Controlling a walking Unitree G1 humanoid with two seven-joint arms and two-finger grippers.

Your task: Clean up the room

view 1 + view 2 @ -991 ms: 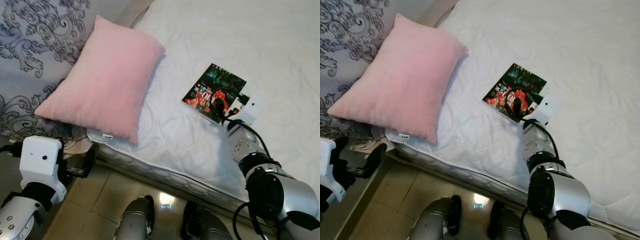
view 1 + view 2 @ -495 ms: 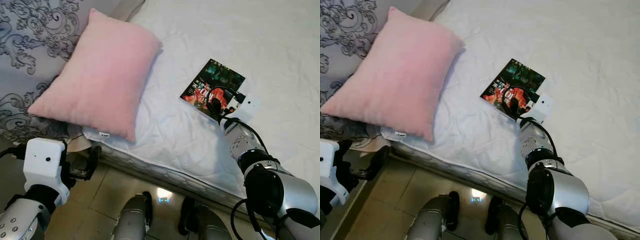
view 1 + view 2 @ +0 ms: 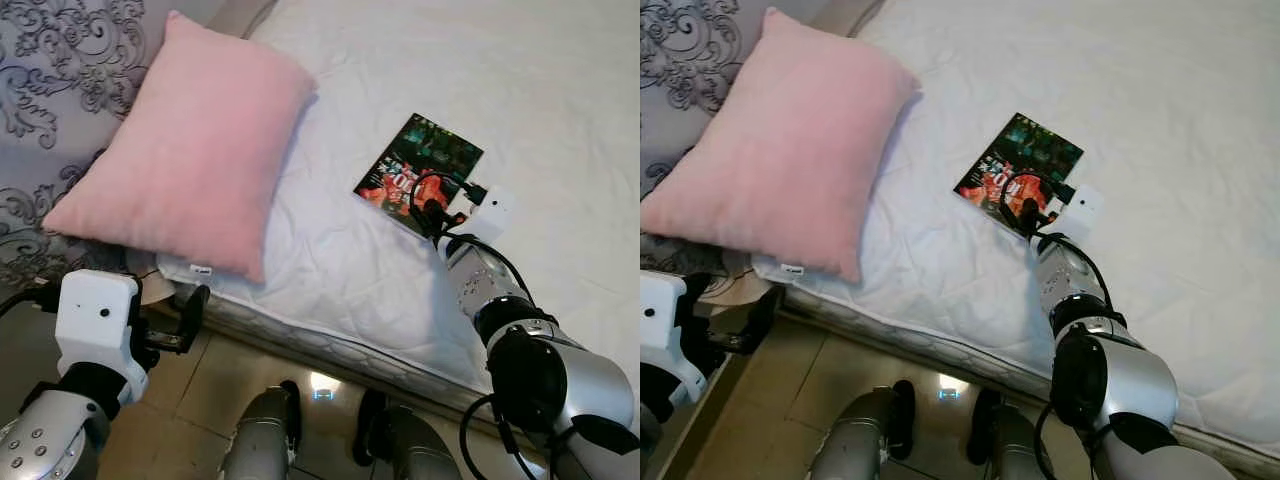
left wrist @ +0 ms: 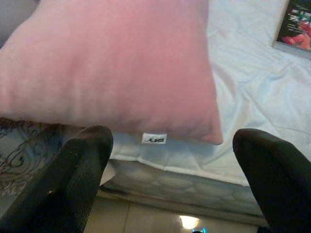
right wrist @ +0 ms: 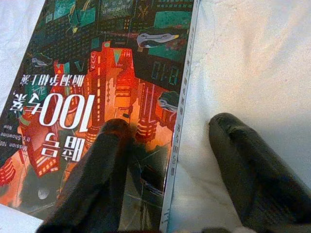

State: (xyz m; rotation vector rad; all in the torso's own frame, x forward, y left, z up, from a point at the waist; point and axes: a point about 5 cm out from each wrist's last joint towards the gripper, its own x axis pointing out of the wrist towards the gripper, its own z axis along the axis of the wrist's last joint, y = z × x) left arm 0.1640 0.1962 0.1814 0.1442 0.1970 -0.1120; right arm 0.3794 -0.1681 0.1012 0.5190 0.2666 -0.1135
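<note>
Pink velvet pillow (image 3: 190, 145) is lying on the white quilted bed (image 3: 560, 100), left of the dark paperback book (image 3: 420, 170). Left gripper (image 4: 170, 194) is hovering below the pillow, fingers wide. Right gripper (image 5: 167, 165) is straddling the book's edge, fingers spread.

a dark book (image 3: 418, 168) with a red and green city cover lies flat on my white bed (image 3: 560, 90); a pink pillow (image 3: 185, 150) rests near its edge.
</note>
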